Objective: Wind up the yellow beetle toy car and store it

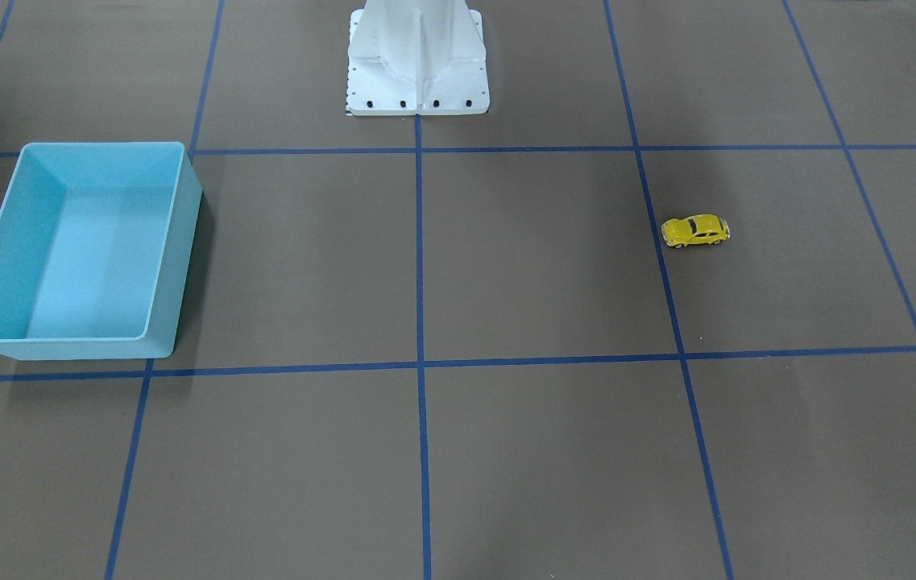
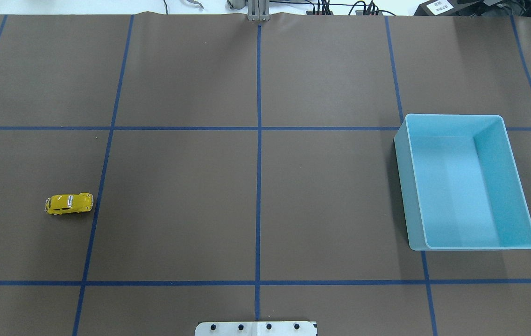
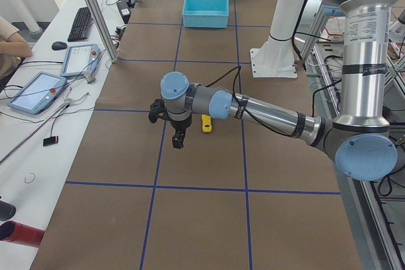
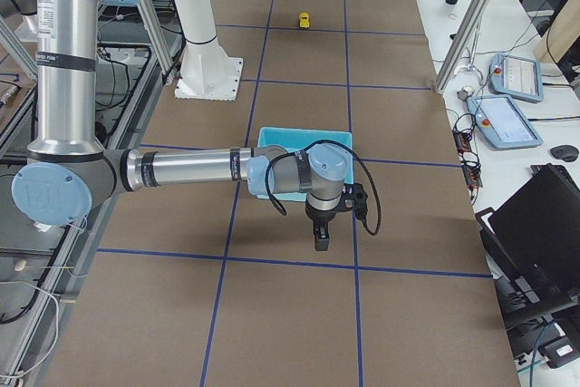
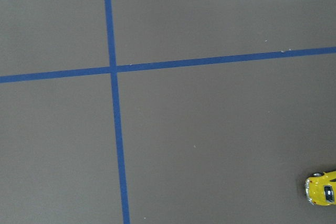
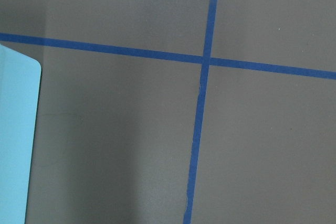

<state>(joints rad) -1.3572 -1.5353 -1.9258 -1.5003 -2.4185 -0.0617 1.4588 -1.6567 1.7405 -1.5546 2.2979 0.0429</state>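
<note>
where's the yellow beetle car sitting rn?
On the robot's left side of the table: in the overhead view the yellow beetle toy car sits just left of a blue tape line, far from the light blue bin at right.

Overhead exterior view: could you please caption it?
Yellow beetle toy car at table's left, light blue bin at right.
</note>
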